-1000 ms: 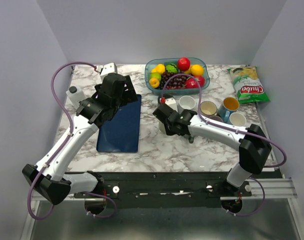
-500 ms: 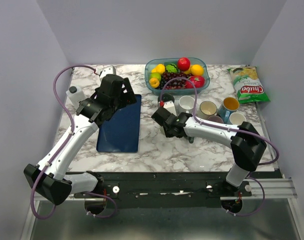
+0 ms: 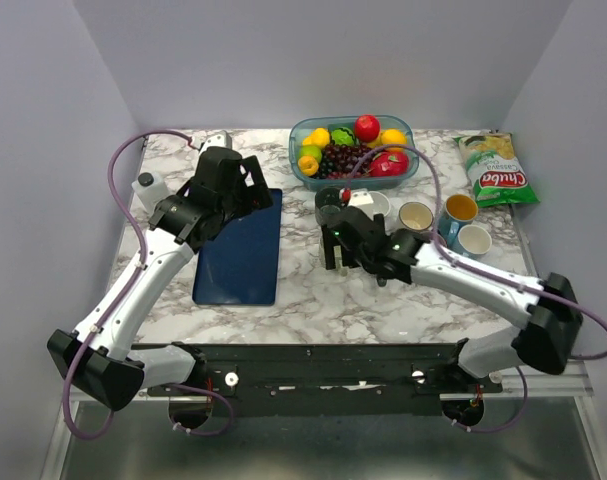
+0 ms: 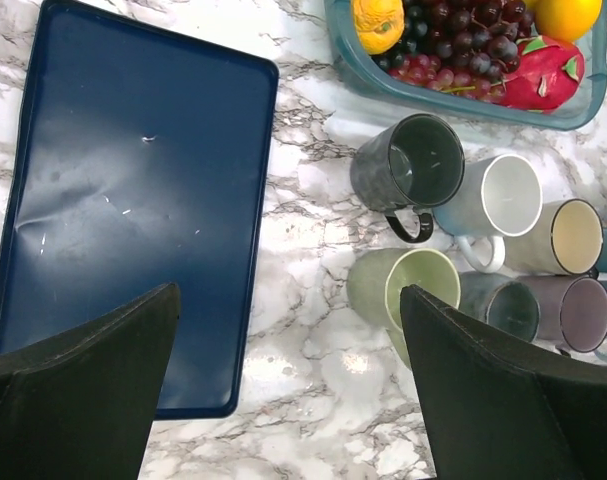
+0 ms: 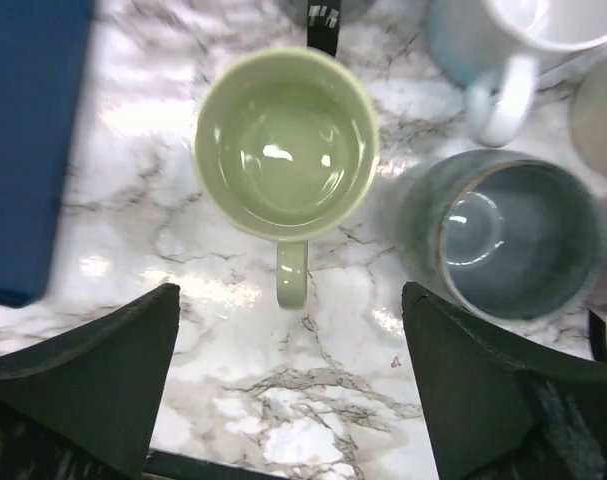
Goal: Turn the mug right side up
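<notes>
The green mug [image 5: 286,145] is seen mouth up, midway between the side edges of the table [image 3: 313,300]; right pincer [image 5: 288,290] and left pincer [image 4: 288,290] are released. Only withdrawal is judged left.

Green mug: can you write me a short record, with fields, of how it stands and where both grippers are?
mug: green mug, upright, opening up, empty
handle: points into the gap between the fingers of the right gripper
right gripper: open, above the mug, not touching it
left gripper: left gripper open, empty, over the edge of the blue tray
neighbour: grey-blue mug, upright, close beside, apart
task state: looks done
</notes>
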Robot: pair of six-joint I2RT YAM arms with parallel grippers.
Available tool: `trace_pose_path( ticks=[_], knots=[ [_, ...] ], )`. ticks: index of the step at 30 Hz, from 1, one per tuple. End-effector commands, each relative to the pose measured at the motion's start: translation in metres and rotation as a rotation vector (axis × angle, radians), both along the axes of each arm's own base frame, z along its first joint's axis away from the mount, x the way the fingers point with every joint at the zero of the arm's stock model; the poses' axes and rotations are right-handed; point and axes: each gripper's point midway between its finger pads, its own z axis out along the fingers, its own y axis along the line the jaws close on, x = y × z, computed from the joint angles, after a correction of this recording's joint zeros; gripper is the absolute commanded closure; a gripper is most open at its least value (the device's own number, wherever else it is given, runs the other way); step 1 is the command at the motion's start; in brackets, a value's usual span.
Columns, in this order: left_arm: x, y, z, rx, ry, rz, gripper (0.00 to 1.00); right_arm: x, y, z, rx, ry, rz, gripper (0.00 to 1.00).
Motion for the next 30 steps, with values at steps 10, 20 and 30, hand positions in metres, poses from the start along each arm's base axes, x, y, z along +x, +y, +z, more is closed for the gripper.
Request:
trace_pose_path(
  ticks=[10, 20, 30],
  knots=[
    [-0.018, 0.022, 0.076, 0.066, -0.131, -0.036, 0.01, -0.01, -0.128, 0.19, 0.141, -0.552, -0.253, 0.0],
    [-0.037, 0.06, 0.146, 0.014, -0.41, 0.101, 0.01, -0.036, -0.187, 0.281, 0.258, -0.765, -0.34, 0.0],
    [-0.05, 0.078, 0.175, 0.001, -0.542, 0.148, 0.01, -0.046, -0.198, 0.302, 0.349, -0.807, -0.359, 0.0]
  ],
)
